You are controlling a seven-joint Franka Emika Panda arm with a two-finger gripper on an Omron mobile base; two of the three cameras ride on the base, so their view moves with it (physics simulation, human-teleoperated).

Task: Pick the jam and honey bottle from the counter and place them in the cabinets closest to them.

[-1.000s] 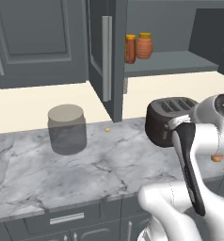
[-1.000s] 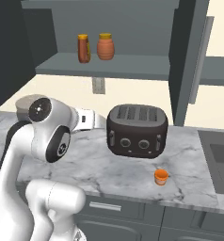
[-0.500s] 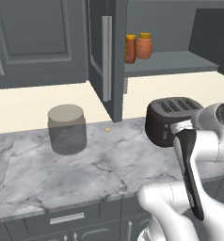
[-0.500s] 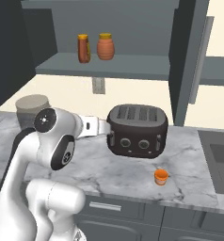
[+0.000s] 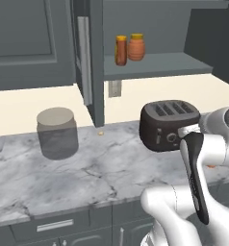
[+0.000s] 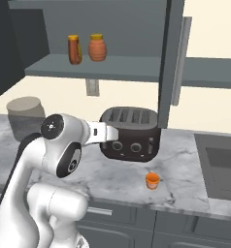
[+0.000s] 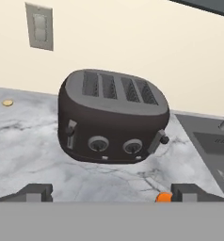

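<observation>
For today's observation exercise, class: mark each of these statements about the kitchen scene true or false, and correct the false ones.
1. The honey bottle stands on the shelf inside the open cabinets. True.
2. The jam is on the shelf beside the honey bottle. False: it sits on the counter, in front of the toaster; the thing beside the bottle is a rounder orange pot.
3. The pincer is shut on the jam. False: its jaws stand wide open and hold nothing.
4. A big translucent grey jar stands on the counter, to the left of the toaster. True.
5. The toaster has two slots. False: it has four.
</observation>
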